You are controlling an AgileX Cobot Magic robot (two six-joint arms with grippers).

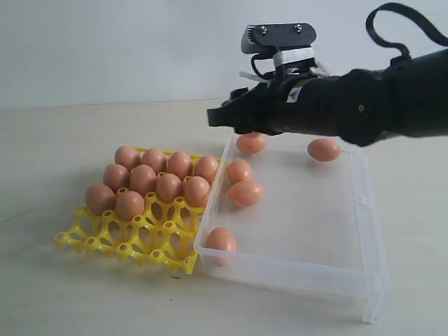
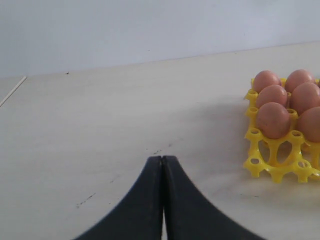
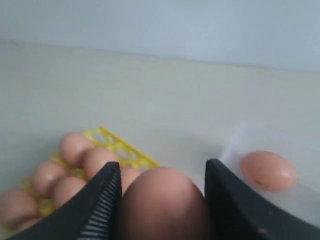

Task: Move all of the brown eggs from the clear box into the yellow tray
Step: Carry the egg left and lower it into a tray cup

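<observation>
Right end effector (image 3: pixel 162 169): jaws clamp one brown egg (image 3: pixel 162 207) above the far-left corner of the clear box (image 1: pixel 364 210), raised so you clear its wall | yellow tray (image 1: pixel 105 241): left of box, ten cups filled, near rows free | box: five more await | left end effector (image 2: pixel 162 161): jaws pressed together, empty

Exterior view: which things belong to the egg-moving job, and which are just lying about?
Job: matte orange-brown oval eggs; clear shallow plastic box; bright yellow plastic egg tray; right hand, closed around one egg.
Not part of it: left hand, shut; pale tabletop.
</observation>
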